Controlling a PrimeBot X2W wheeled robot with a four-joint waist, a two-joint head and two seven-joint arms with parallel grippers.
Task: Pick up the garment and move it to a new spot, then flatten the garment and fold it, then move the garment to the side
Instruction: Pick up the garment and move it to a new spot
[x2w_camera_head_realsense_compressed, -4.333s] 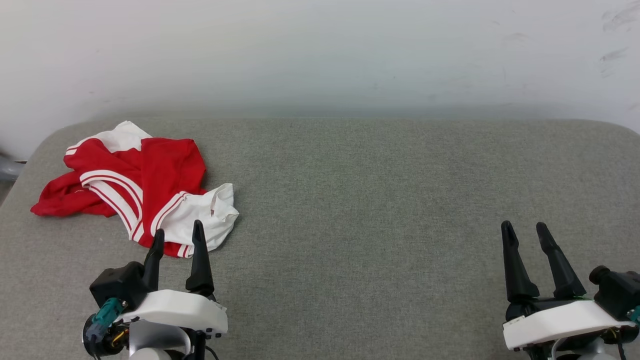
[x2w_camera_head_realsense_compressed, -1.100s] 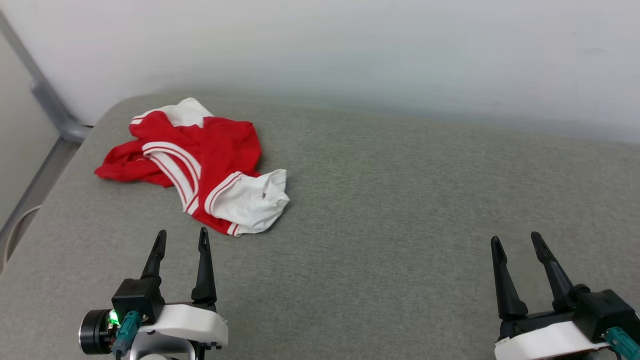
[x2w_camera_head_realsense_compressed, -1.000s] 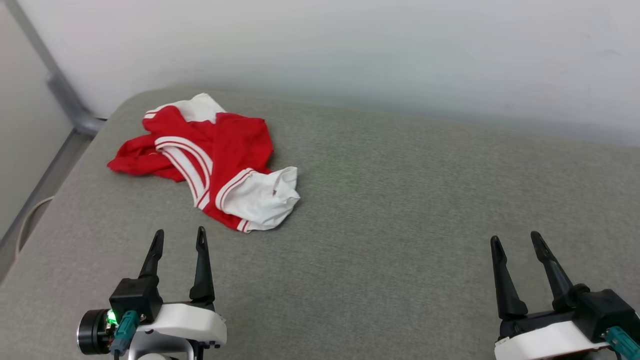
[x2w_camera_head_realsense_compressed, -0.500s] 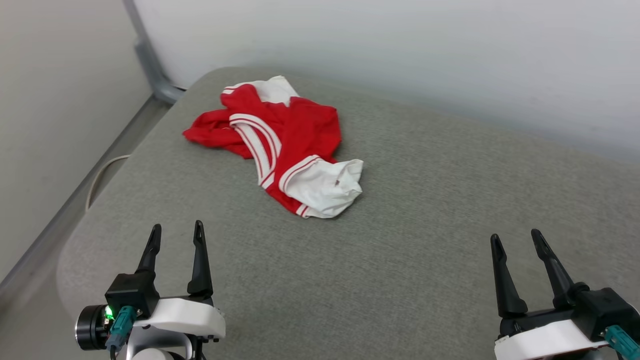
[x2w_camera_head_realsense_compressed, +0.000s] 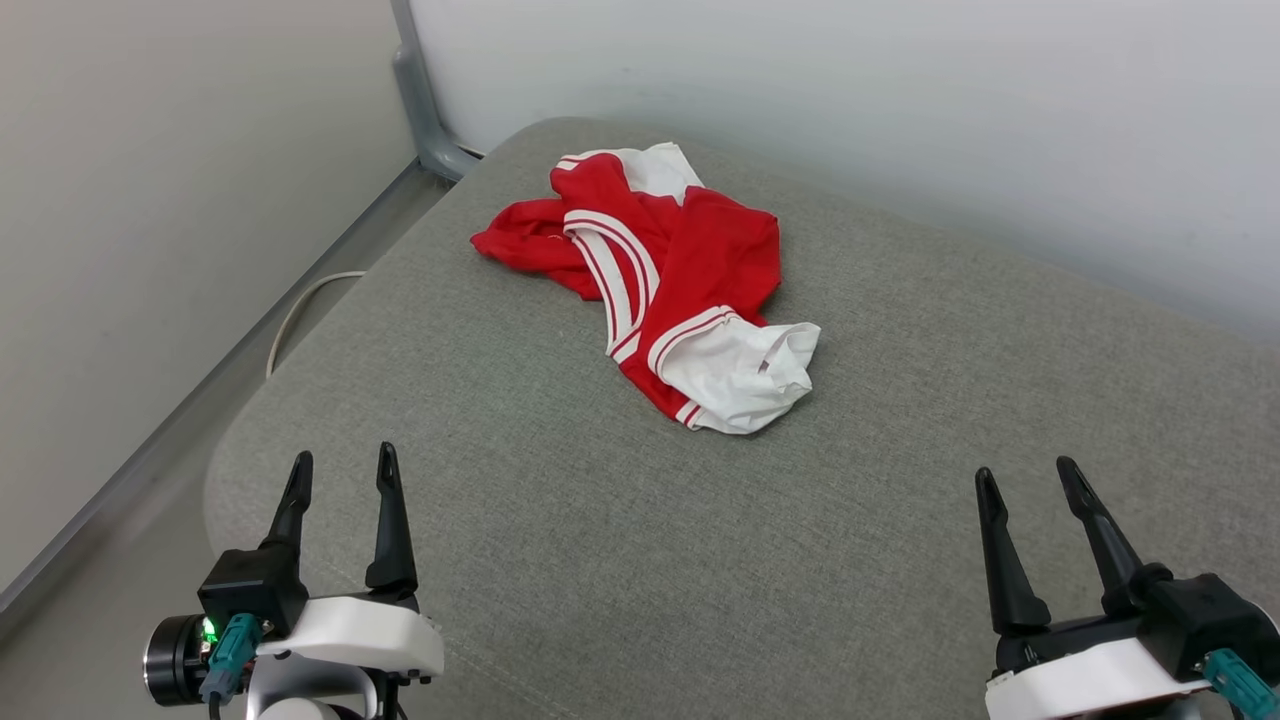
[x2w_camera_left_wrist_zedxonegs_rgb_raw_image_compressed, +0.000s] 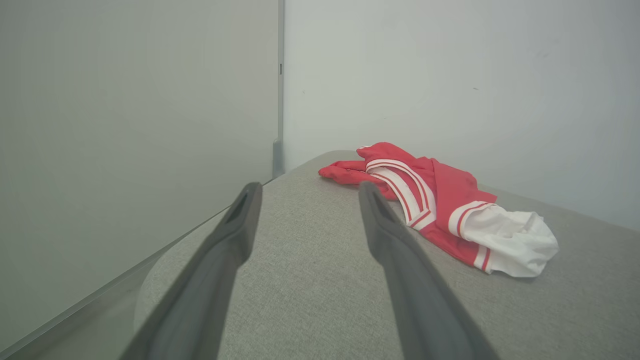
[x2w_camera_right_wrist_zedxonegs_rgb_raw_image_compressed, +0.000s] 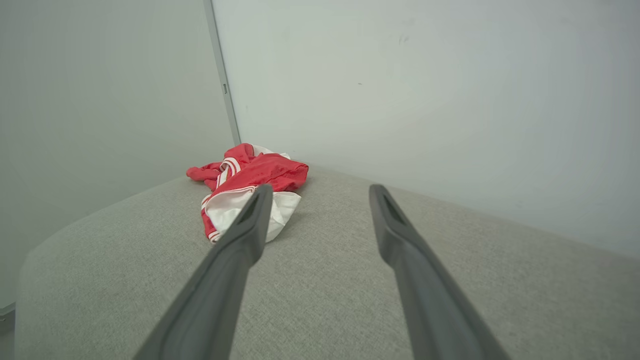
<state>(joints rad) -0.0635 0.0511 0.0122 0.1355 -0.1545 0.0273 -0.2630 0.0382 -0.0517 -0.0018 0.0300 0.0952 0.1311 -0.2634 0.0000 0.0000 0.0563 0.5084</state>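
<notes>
The garment (x2w_camera_head_realsense_compressed: 680, 270) lies crumpled on the grey cushioned surface (x2w_camera_head_realsense_compressed: 560, 540) near its far left corner: red cloth, white sleeves, red-and-white striped trim. It also appears in the left wrist view as the garment (x2w_camera_left_wrist_zedxonegs_rgb_raw_image_compressed: 445, 205) and in the right wrist view as the garment (x2w_camera_right_wrist_zedxonegs_rgb_raw_image_compressed: 250, 185). My left gripper (x2w_camera_head_realsense_compressed: 340, 465) hangs open at the lower left, well short of the cloth, nothing between its fingers. At the lower right my right gripper (x2w_camera_head_realsense_compressed: 1025, 475) is open and empty, far from the garment.
A white wall (x2w_camera_head_realsense_compressed: 850, 120) runs behind the surface. A grey post (x2w_camera_head_realsense_compressed: 415, 100) stands at the corner, with floor (x2w_camera_head_realsense_compressed: 170, 250) and a pale cable (x2w_camera_head_realsense_compressed: 300, 310) beyond the rounded left edge. Bare grey fabric spreads in front and to the right of the garment.
The whole head view has swung left, so the garment now sits nearer the picture's middle and the floor shows at left. Both grippers stay open and have swung round with the view.
</notes>
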